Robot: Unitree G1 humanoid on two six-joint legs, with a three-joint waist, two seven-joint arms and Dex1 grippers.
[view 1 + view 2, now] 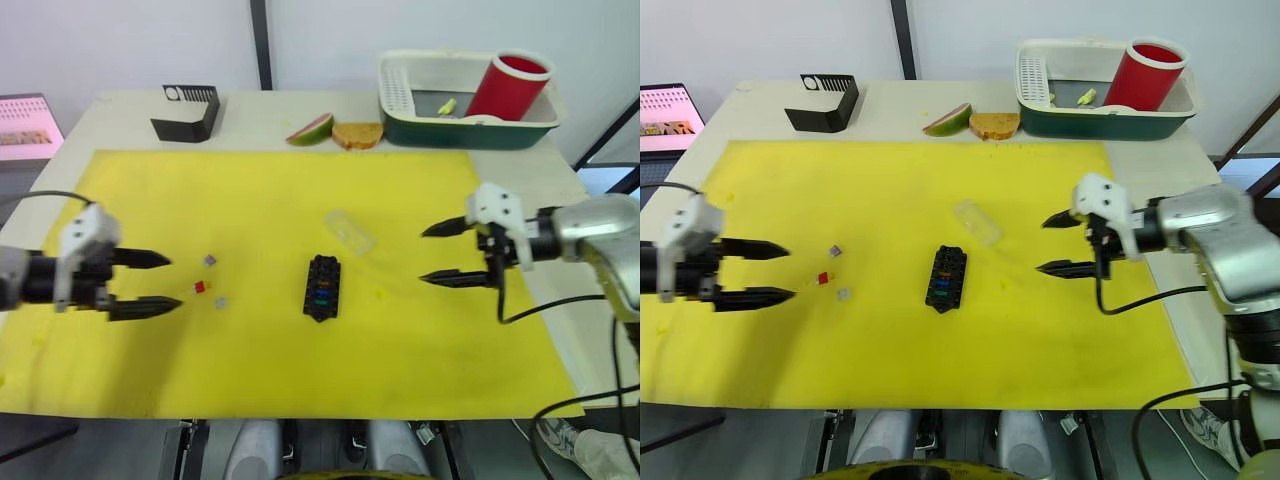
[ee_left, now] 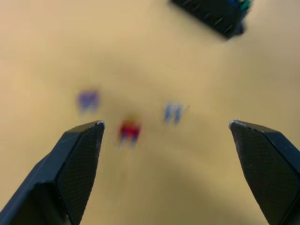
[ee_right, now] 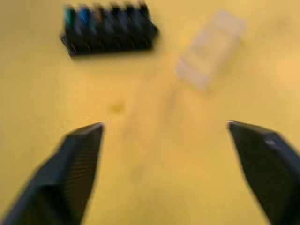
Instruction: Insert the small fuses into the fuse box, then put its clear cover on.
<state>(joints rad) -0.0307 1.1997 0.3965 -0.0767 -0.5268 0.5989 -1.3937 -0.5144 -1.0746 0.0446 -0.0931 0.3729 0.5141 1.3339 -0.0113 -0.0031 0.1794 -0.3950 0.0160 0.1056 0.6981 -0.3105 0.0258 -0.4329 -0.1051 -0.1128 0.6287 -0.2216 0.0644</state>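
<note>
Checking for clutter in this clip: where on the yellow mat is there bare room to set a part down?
The yellow mat is bare along its far strip and its near edge. It is also bare between the fuse box and the right tool. It is crowded where three loose fuses lie ahead of the left tool, and around the clear cover.

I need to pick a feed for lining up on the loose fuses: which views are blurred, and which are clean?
Left wrist view: the small red translucent fuse and its two neighbours are smeared, though the left end effector fingers look crisp. Right wrist view: soft all over, including the black rectangular fuse box and the clear plastic cover. Left eye view: sharp, evenly lit, no glare on the yellow mat.
</note>
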